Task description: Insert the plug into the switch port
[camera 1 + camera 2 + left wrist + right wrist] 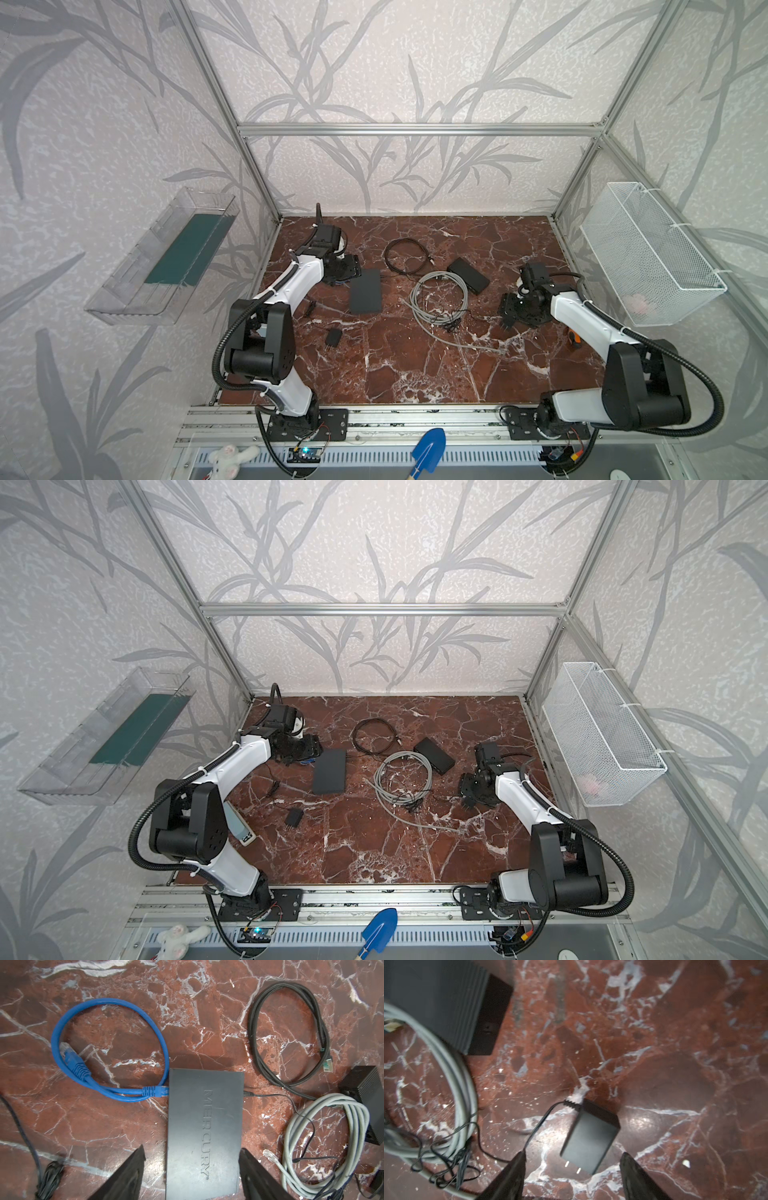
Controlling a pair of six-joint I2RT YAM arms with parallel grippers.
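Around red marble tabletop stand leaf-patterned walls.

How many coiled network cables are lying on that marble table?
3. The blue cable lies beside the flat grey slab, one end at its edge; the black cable lies farther back; the grey cable lies beside the black switch. Others may be hidden.
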